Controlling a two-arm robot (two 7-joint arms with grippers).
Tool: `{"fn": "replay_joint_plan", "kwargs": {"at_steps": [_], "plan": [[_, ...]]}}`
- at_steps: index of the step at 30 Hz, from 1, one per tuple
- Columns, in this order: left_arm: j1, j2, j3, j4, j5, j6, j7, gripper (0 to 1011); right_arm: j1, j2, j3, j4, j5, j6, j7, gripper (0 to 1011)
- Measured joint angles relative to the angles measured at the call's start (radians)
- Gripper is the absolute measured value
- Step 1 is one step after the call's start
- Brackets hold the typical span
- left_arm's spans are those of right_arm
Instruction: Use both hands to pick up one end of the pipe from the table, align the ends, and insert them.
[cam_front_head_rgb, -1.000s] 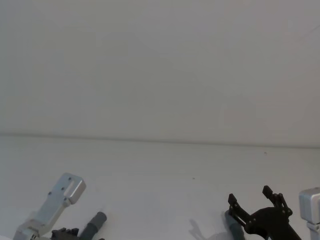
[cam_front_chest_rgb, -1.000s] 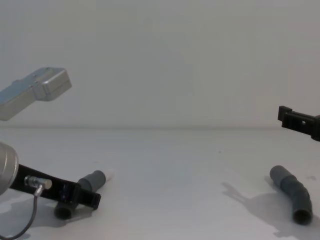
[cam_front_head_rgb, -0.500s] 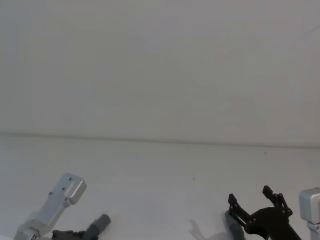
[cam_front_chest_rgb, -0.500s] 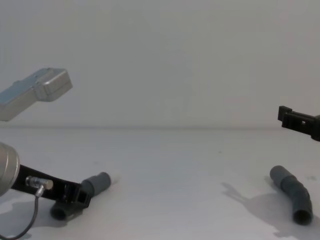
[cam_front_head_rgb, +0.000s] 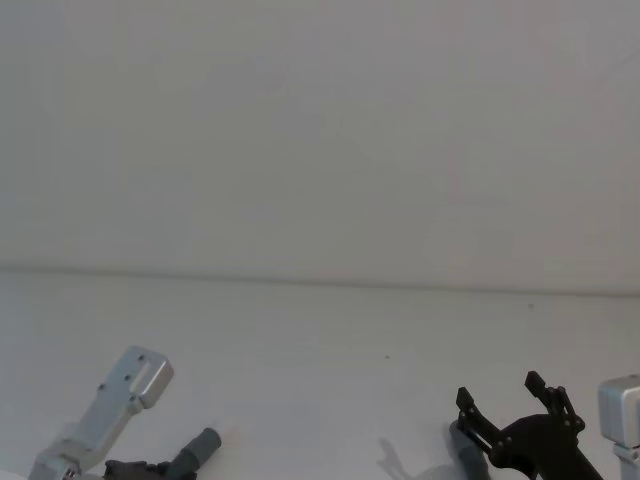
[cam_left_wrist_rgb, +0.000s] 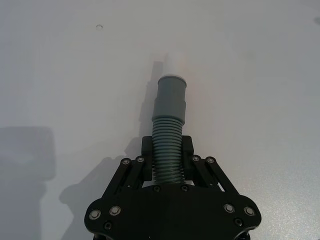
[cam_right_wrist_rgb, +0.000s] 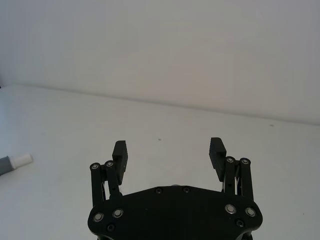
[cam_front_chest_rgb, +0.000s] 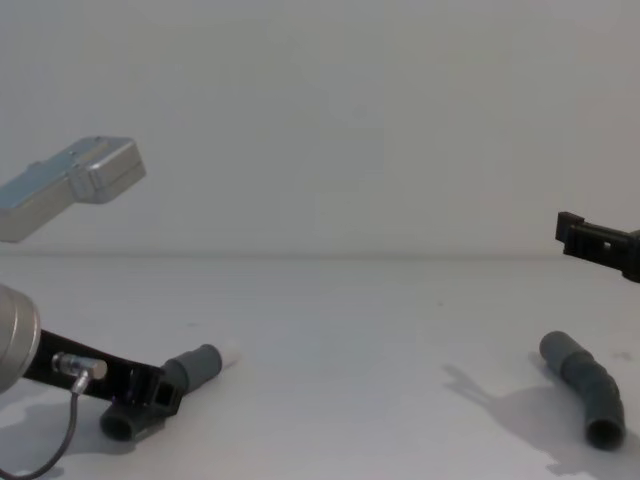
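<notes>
Between the jaws of the left tool (cam_left_wrist_rgb: 167, 148) sits the ribbed part of one pipe piece (cam_left_wrist_rgb: 169, 131), clamped from both sides, its smooth sleeve and white tip (cam_left_wrist_rgb: 173, 62) reaching out past the fingertips. The chest view shows this left tool (cam_front_chest_rgb: 152, 389) low over the tabletop (cam_front_chest_rgb: 350, 330), the held piece (cam_front_chest_rgb: 196, 366) still lying about flat on it, the tip (cam_front_chest_rgb: 229, 352) farther from the robot than the rear end behind the jaws. A silver arm link (cam_front_chest_rgb: 78, 178) hangs above that tool and a thin cable (cam_front_chest_rgb: 68, 425) loops under its wrist.

The right tool (cam_right_wrist_rgb: 169, 149) stands open with nothing between its ridged fingers. Below it and well apart, the other pipe piece (cam_front_chest_rgb: 586, 385) lies bent on the tabletop with its open socket (cam_front_chest_rgb: 604, 433) turned toward the robot. From the chest the right tool (cam_front_chest_rgb: 592, 241) is cut off at the edge; from the head the right tool (cam_front_head_rgb: 503, 398) covers only a little of that piece (cam_front_head_rgb: 464, 452), and both the piece and the left tool (cam_front_head_rgb: 135, 468) are clipped by the lower border. The right wrist view catches the white tip (cam_right_wrist_rgb: 21, 160) far off to one side. Nothing lies between the two pieces, and a plain wall (cam_front_head_rgb: 320, 130) rises behind
</notes>
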Motion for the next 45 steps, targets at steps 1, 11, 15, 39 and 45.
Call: {"fn": "replay_joint_plan", "kwargs": {"at_steps": [1, 11, 15, 39, 45], "plan": [[0.0, 0.0, 0.0, 0.0, 0.0, 0.0, 0.0, 299, 0.0, 0.0, 0.0, 0.0, 0.0, 0.0, 0.0, 1002], [0.0, 0.0, 0.0, 0.0, 0.0, 0.0, 0.0, 299, 0.0, 0.0, 0.0, 0.0, 0.0, 0.0, 0.0, 1002], [0.0, 0.0, 0.0, 0.0, 0.0, 0.0, 0.0, 299, 0.0, 0.0, 0.0, 0.0, 0.0, 0.0, 0.0, 1002], [0.0, 0.0, 0.0, 0.0, 0.0, 0.0, 0.0, 299, -0.062, 0.098, 0.06, -0.081, 0.075, 0.078, 0.137, 1002], [0.0, 0.0, 0.0, 0.0, 0.0, 0.0, 0.0, 299, -0.092, 0.119, 0.082, -0.124, 0.085, 0.128, 0.14, 1003]]}}
